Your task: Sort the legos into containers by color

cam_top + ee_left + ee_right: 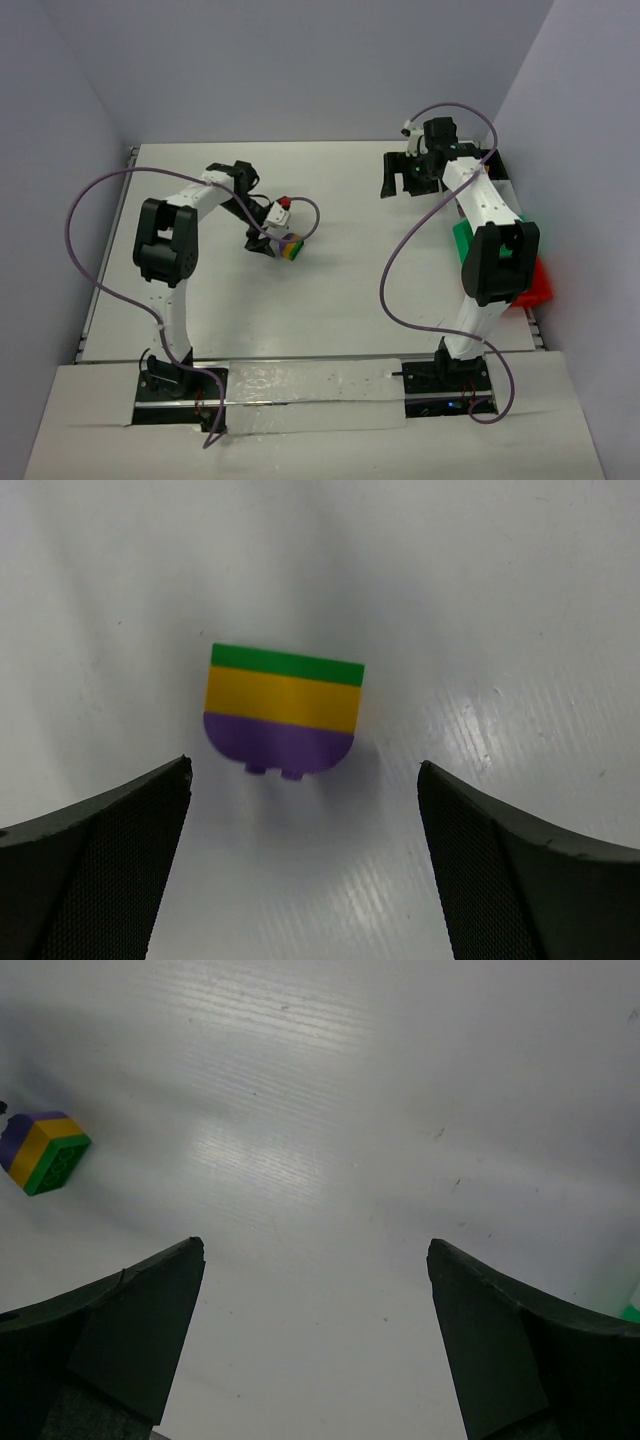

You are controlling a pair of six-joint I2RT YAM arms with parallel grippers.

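Note:
A stacked purple, yellow and green lego block [291, 247] lies on the white table left of centre. My left gripper [268, 246] stands open just beside it. In the left wrist view the block [285, 715] lies a little ahead of the open gripper [303, 764], touching neither finger. My right gripper [400, 184] hangs open at the back right over bare table. From the right wrist view the block [42, 1150] sits far to the left of that gripper [315, 1245]. A green container [462, 240] and a red container [537, 285] show at the right edge, partly hidden by the right arm.
A small red spot [284, 203] shows by the left wrist; I cannot tell whether it is a brick. A sliver of green [632, 1312] marks the right wrist view's right edge. Grey walls stand on three sides of the table [330, 300].

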